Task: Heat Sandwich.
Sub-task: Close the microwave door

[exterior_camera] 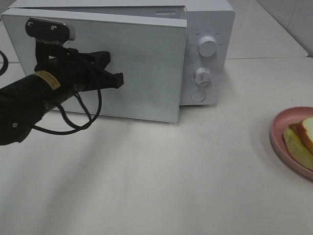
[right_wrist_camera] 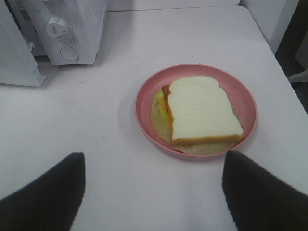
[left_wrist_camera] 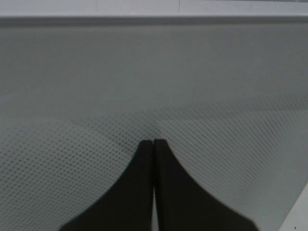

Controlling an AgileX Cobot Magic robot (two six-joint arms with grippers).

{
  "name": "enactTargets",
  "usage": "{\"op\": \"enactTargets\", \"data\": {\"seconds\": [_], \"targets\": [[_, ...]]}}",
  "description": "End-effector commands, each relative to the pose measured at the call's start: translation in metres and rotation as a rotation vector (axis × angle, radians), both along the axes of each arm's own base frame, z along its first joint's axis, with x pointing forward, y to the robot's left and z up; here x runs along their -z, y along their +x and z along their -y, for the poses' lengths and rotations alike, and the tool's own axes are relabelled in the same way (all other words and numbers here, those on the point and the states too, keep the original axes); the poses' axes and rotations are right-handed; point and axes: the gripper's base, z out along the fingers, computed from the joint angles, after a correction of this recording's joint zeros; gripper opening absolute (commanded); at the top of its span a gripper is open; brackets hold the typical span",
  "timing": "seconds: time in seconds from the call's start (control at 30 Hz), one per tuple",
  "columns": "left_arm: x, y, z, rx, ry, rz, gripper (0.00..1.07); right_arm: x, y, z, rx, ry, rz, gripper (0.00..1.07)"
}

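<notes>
The left gripper (exterior_camera: 117, 80), shut and empty, seemingly presses the microwave door (exterior_camera: 146, 58) to swing it, while the right gripper (right_wrist_camera: 153, 192) hangs wide open above the sandwich (right_wrist_camera: 202, 110).

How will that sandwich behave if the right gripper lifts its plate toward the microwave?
The sandwich is loose layers, lettuce poking out one side, so it will probably shift or slide apart if the pink plate tilts. The bread looks soft and would likely squash if pinched. The plate's rim looks smooth and shallow, possibly slippery between the right gripper's open fingers.
</notes>
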Motion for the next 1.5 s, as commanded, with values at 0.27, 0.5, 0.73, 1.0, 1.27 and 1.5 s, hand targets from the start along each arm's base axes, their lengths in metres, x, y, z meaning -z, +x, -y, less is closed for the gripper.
{"op": "enactTargets", "data": {"seconds": [0.27,0.5,0.73,1.0,1.27,1.5], "targets": [[-0.003,0.018,0.038,-0.027,-0.011,-0.033,0.00,0.001,-0.003,0.000,0.007,-0.002,0.032,0.75],[-0.006,0.032,0.057,-0.080,0.008,-0.007,0.00,0.001,-0.003,0.000,0.007,-0.002,0.032,0.75],[-0.010,0.046,0.065,-0.114,-0.010,-0.012,0.00,0.001,-0.003,0.000,0.007,-0.002,0.032,0.75],[-0.017,0.062,0.075,-0.141,-0.023,0.010,0.00,0.001,-0.003,0.000,0.007,-0.002,0.032,0.75],[-0.014,0.062,0.077,-0.129,-0.008,-0.031,0.00,0.001,-0.003,0.000,0.006,-0.002,0.032,0.75],[-0.016,0.061,0.076,-0.129,-0.008,-0.024,0.00,0.001,-0.003,0.000,0.006,-0.002,0.032,0.75]]}}
